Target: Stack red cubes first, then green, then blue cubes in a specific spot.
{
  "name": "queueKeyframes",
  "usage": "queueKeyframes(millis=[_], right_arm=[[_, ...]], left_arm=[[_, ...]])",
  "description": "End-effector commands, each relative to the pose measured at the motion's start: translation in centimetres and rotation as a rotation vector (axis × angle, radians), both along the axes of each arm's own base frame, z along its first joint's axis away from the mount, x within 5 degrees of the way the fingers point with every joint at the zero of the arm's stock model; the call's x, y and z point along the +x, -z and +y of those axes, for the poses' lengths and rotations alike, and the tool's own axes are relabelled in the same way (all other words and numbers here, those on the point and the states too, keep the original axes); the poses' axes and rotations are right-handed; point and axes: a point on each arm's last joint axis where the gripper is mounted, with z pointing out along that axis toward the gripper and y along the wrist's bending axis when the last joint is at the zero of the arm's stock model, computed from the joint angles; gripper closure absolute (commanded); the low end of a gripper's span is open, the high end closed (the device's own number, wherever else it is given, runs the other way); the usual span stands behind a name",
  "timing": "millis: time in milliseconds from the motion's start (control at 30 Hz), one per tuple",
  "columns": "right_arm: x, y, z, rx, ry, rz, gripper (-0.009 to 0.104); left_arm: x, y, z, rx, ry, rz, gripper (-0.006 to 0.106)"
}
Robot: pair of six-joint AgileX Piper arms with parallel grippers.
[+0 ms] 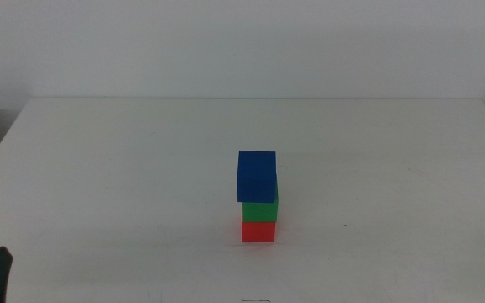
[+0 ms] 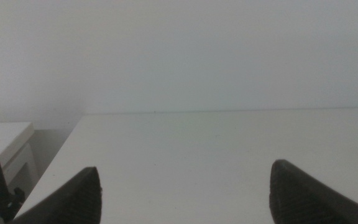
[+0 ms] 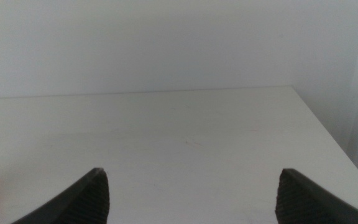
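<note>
A three-cube tower stands on the plain white counter (image 1: 99, 168), roughly midway between its left and right edges and closer to the near edge than the far one. The small matte bright red cube (image 1: 258, 231) sits on the counter at the chosen spot, the small matte green cube (image 1: 260, 209) rests on it, and the small matte deep blue cube (image 1: 256, 175) crowns the pile. By this arrangement the stacking order looks complete.

The weak point is the top. The blue cube appears shifted slightly toward the counter's left edge and perhaps turned a little against the green one, so it may overhang. That would leave less support under it, and any shake of the counter or brush from an arm could tip it off, possibly dragging the green cube along.

Both arms are clear of the tower. The left gripper (image 2: 185, 193) hangs over bare counter near the left edge, its jaws spread wide and holding nothing; only a dark tip of it shows at the near left corner in the middle view. The right gripper (image 3: 191, 196) also has its jaws spread and empty, with the red cube at the margin of its wrist view. A careless sweep from that side is the likeliest cause of a knock.
</note>
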Motion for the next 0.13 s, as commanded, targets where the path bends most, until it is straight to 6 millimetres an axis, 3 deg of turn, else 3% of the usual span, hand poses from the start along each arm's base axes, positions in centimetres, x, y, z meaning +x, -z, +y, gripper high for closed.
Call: queueKeyframes(millis=[0,100], right_arm=[[-0.21,-1.43,-0.04,-0.018,0.005,-0.119,0.007],[-0.21,-1.43,-0.04,-0.018,0.005,-0.119,0.007]], left_arm=[[-0.22,-0.92,-0.01,-0.021,0.004,-0.102,0.010],[-0.22,-0.92,-0.01,-0.021,0.004,-0.102,0.010]])
